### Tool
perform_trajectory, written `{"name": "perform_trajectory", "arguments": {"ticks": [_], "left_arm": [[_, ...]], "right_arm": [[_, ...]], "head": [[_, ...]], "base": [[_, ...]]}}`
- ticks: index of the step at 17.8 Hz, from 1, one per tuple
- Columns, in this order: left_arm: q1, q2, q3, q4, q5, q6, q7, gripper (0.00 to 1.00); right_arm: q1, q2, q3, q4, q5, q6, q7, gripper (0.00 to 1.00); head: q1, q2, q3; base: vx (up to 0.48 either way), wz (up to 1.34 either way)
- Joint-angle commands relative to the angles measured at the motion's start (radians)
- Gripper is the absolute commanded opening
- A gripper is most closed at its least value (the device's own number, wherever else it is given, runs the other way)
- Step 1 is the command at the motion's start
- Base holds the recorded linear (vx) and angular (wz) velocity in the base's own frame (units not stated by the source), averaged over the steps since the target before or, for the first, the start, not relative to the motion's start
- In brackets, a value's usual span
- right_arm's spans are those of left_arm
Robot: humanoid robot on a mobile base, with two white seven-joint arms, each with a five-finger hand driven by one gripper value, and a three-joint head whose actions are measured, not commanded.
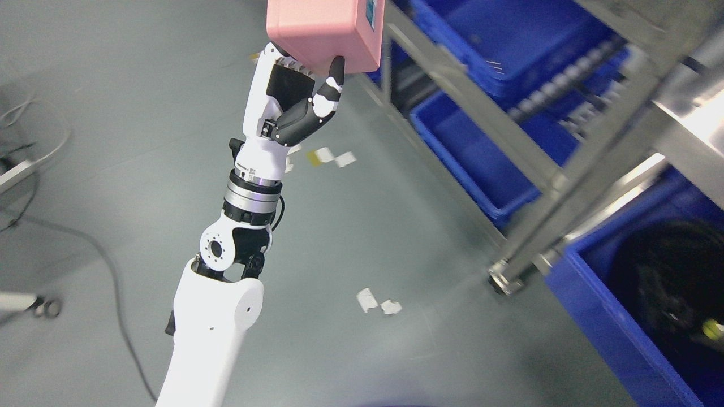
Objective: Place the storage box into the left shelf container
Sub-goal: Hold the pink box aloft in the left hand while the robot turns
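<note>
my left hand [294,102] nearest, fingers clamped round pink storage box [325,31], carried high, just left of shelf [588,164]. carry step, i judge. next: swing right over blue container [481,164], lower, release.

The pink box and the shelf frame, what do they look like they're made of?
The pink box, held by the left robot hand, looks like matte plastic: even colour, rounded edges. The shelf frame looks like bare metal, probably steel: grey with bright glare. The blue bins look like moulded plastic.

Matt pink plastic storage box [323,31]; brushed metal shelf frame [571,169]; glossy blue plastic bins [481,164].
</note>
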Motion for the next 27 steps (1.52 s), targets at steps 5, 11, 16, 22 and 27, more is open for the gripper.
{"name": "perform_trajectory", "arguments": {"ticks": [5, 11, 16, 22, 27], "left_arm": [[0.159, 0.017, 0.179, -0.05, 0.0, -0.034, -0.009, 0.02], [0.222, 0.017, 0.206, -0.047, 0.001, -0.054, -0.009, 0.02], [0.237, 0.017, 0.2, -0.047, 0.001, -0.055, -0.01, 0.03], [0.255, 0.017, 0.177, -0.047, 0.001, -0.057, -0.01, 0.03], [0.314, 0.017, 0.144, -0.047, 0.001, -0.072, -0.01, 0.03]], "right_arm": [[-0.003, -0.017, 0.0, -0.017, -0.021, 0.004, 0.003, 1.0], [-0.003, -0.017, 0.0, -0.017, -0.021, 0.004, 0.003, 1.0], [-0.003, -0.017, 0.0, -0.017, -0.021, 0.004, 0.003, 1.0], [-0.003, -0.017, 0.0, -0.017, -0.021, 0.004, 0.003, 1.0], [-0.003, -0.017, 0.0, -0.017, -0.021, 0.004, 0.003, 1.0]], "head": [[0.0, 0.0, 0.0], [0.0, 0.0, 0.0], [0.0, 0.0, 0.0], [0.0, 0.0, 0.0], [0.0, 0.0, 0.0]], "base": [[0.253, 1.39], [0.371, 0.64], [0.509, 0.11], [0.521, -0.06], [0.525, -0.03]]}}
